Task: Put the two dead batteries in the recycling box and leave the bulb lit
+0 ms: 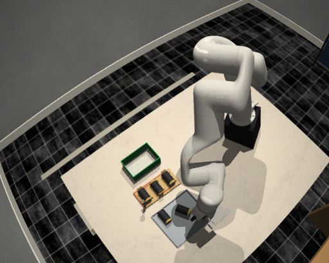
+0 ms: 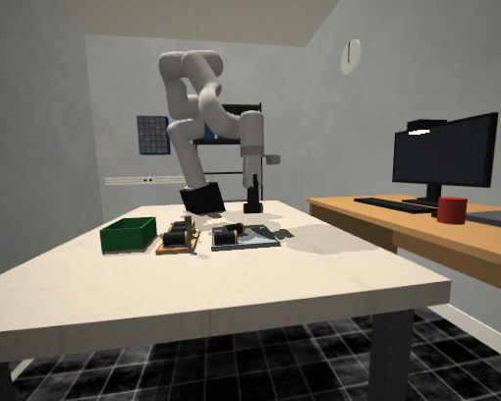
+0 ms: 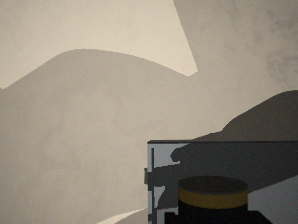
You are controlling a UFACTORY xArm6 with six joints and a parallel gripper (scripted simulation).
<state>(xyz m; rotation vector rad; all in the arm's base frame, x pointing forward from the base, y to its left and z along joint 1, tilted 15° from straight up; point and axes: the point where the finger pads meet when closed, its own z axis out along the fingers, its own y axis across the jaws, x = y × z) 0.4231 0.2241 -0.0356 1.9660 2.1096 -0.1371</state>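
Note:
My gripper (image 1: 199,218) (image 2: 252,208) (image 3: 213,217) is shut on a black battery with a yellow band (image 3: 213,199), held level above the grey tray (image 1: 179,233) (image 2: 258,242). Two batteries lie on the tray: one near its left edge (image 1: 164,216) (image 2: 225,238), another (image 1: 183,209) (image 2: 236,228) nearer the gripper. Three batteries (image 1: 144,194) (image 1: 156,187) (image 1: 168,177) sit in the wooden holder board (image 1: 177,182). The green recycling box (image 1: 148,170) (image 2: 126,240) stands upright and level; no battery shows inside. The bulb is too small to tell whether lit.
The holder board lies between the box and the tray. The robot's black base (image 1: 242,132) (image 2: 202,198) stands at the table's far end. A separate desk (image 2: 337,208) with a monitor (image 2: 442,152) and red cup (image 2: 452,210) stands to the right in the exterior view.

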